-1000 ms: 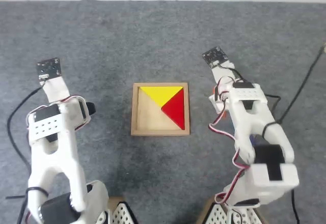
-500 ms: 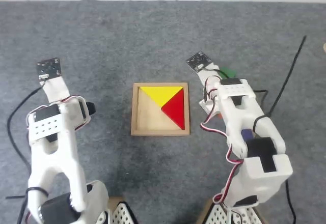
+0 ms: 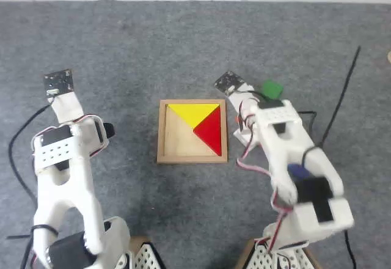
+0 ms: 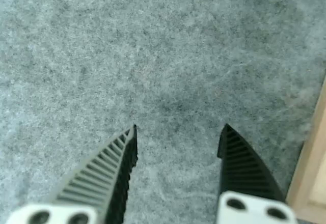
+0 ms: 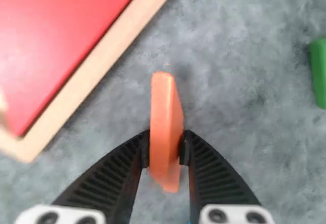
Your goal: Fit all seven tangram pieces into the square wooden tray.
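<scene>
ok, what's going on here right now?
Tangram assembly, partway done. The wooden tray holds a yellow triangle and a red triangle. The right gripper is shut on an orange piece, held on edge just outside the tray's rim. A green piece lies on the carpet nearby. The left gripper is open over carpet beside the tray, holding nothing.
</scene>
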Controlling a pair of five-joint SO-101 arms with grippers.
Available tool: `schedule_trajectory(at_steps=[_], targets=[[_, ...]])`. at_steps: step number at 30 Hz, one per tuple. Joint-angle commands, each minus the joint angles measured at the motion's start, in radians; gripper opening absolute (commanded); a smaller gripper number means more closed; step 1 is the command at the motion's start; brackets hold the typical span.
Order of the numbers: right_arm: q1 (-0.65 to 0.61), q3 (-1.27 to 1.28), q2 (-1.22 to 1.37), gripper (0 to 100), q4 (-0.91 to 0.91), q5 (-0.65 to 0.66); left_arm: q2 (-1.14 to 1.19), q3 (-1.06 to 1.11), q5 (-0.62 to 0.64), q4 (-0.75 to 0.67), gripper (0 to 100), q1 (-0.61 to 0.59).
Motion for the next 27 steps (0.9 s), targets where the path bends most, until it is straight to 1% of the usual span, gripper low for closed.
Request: schedule_trajectory(at_steps=[1,4,7,13,15,18,20,22,24,27], targets=[[-0.045,0.091,-0.208,10.8,0.002,0.002,-0.032,-0.01,0.008,-0.021,25,0.002],[-0.094,0.198,-0.306,10.9,0.002,0.0,-0.032,-0.01,0.008,-0.021,25,0.002],[-0.116,0.249,-0.334,10.9,0.001,0.0,-0.032,-0.008,0.008,-0.021,25,0.002],[-0.062,0.227,-0.332,11.3,-0.016,0.003,-0.032,-0.008,0.008,-0.018,25,0.002],[-0.047,0.213,-0.334,15.3,-0.015,0.0,-0.032,-0.008,0.008,-0.02,25,0.002],[-0.042,0.209,-0.344,24.3,-0.022,0.005,-0.032,-0.008,0.008,-0.02,25,0.002],[-0.047,0.192,-0.337,26.9,-0.022,0.012,-0.032,-0.008,0.008,-0.02,25,0.002],[-0.047,0.178,-0.334,27.0,-0.022,0.066,-0.032,-0.008,0.008,-0.02,25,0.002],[-0.047,0.175,-0.334,27.0,-0.021,0.157,-0.032,-0.008,0.008,-0.02,25,0.002],[-0.048,0.207,-0.334,27.0,-0.018,0.41,-0.032,-0.008,0.008,-0.02,25,0.002]])
